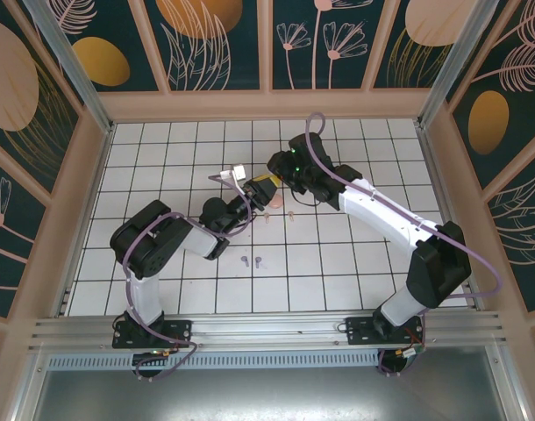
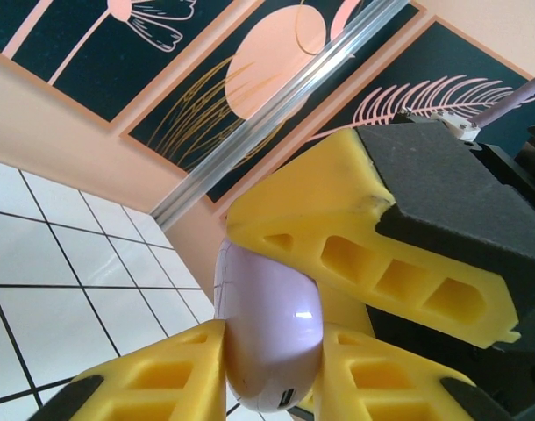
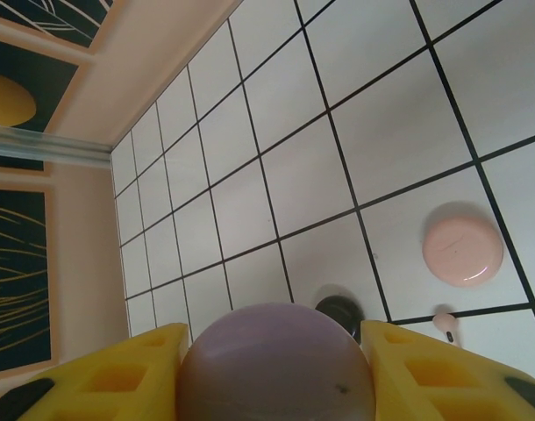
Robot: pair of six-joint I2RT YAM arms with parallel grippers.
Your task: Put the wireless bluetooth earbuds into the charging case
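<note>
A lilac charging case [image 2: 269,333] sits closed, pinched between my left gripper's [image 2: 272,360] yellow fingers [image 2: 162,373]. My right gripper [image 3: 276,373] is shut on the same lilac case [image 3: 276,364] from the other side, and one of its fingers [image 2: 364,254] shows above the case in the left wrist view. From above, both grippers meet over the table's middle, left [image 1: 248,195] and right [image 1: 269,181]. Two pale pink earbuds [image 1: 267,218] lie on the tiles just below them. Two lilac earbuds [image 1: 251,260] lie nearer the arm bases.
A closed pink case [image 3: 463,245] and a black case [image 3: 339,311] rest on the white tiled table [image 1: 355,263], with a pink earbud [image 3: 445,321] beside them. Patterned walls [image 1: 224,44] enclose the table on three sides.
</note>
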